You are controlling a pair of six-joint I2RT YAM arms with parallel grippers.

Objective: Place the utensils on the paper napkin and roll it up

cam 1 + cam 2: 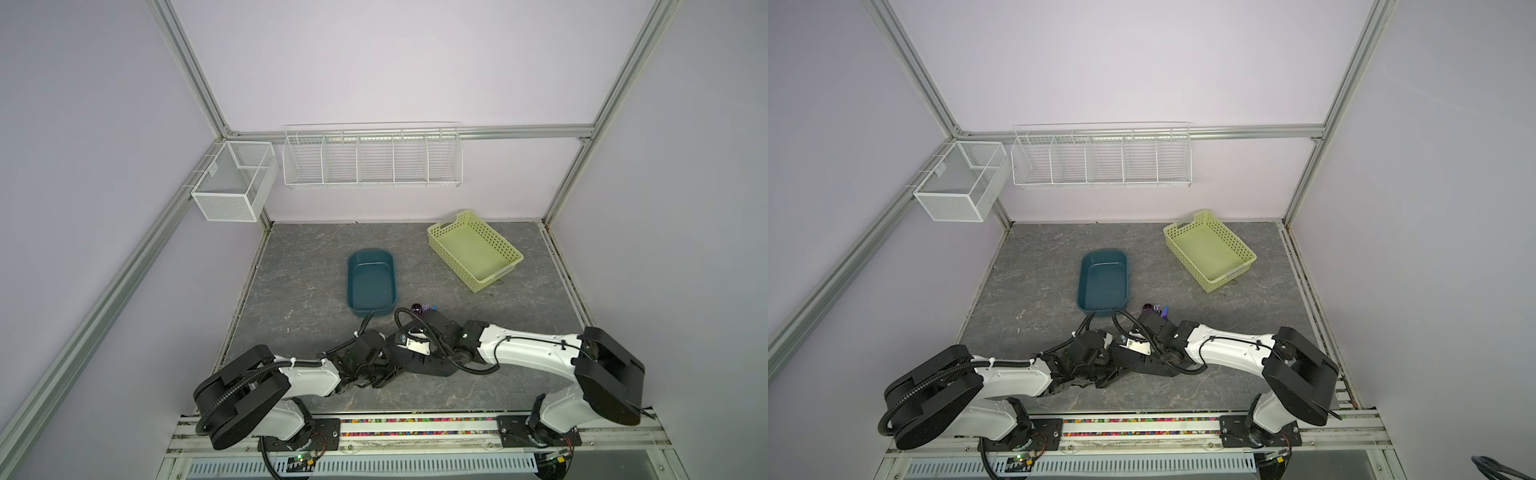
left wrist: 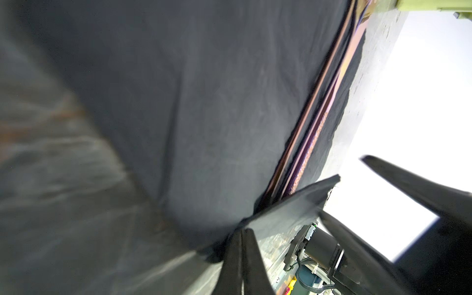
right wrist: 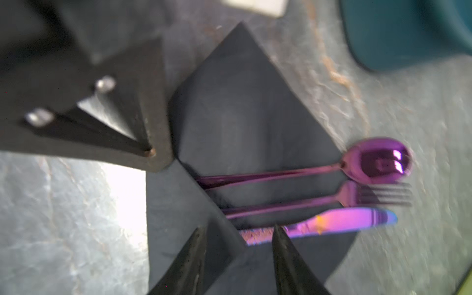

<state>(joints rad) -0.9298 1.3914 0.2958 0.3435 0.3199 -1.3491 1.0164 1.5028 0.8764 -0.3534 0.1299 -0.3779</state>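
The black paper napkin (image 3: 245, 122) lies on the grey table with one flap folded over the utensils' handles. Side by side on it lie the purple spoon (image 3: 378, 161), fork (image 3: 357, 196) and knife (image 3: 344, 219), their heads sticking out past its edge. My left gripper (image 2: 241, 231) is shut on the napkin (image 2: 204, 115) at the fold's edge. My right gripper (image 3: 238, 229) is open, its fingers astride the folded flap beside the knife. In both top views the arms cover most of the napkin; only the utensil heads (image 1: 420, 308) (image 1: 1155, 308) show.
A teal tub (image 1: 371, 255) stands just behind the utensils. A yellow-green perforated basket (image 1: 498, 243) sits at the back right. A white wire rack (image 1: 372, 160) hangs on the back wall and a mesh box (image 1: 232, 185) on the left wall.
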